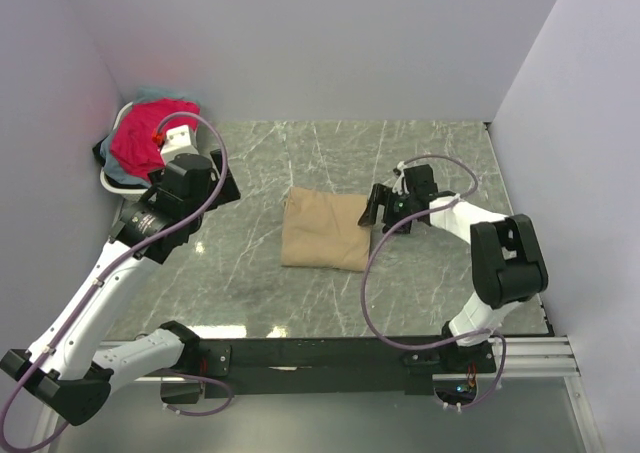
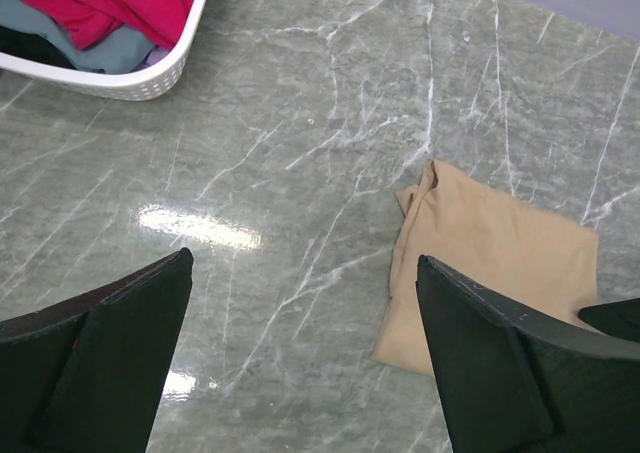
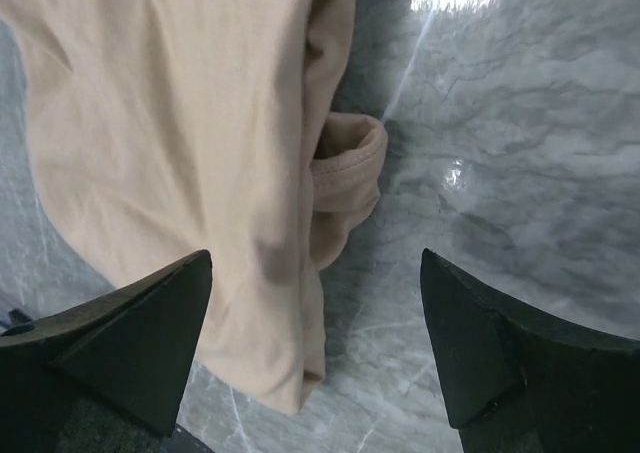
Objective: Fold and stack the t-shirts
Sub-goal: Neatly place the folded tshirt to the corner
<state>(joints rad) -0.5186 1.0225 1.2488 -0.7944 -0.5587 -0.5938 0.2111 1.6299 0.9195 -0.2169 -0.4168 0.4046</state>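
Observation:
A tan t-shirt (image 1: 325,230) lies folded into a rectangle on the marble table; it also shows in the left wrist view (image 2: 490,263) and the right wrist view (image 3: 180,153). A red-pink t-shirt (image 1: 150,133) is heaped on pale blue-grey and dark shirts in the white basket (image 2: 150,78) at the back left. My left gripper (image 1: 215,186) is open and empty, above bare table between basket and tan shirt. My right gripper (image 1: 378,213) is open and empty over the tan shirt's right edge, where a sleeve (image 3: 350,168) sticks out.
Pale walls close the table on the left, back and right. The black mounting rail (image 1: 330,353) runs along the near edge. Bare marble (image 1: 440,163) lies around the tan shirt.

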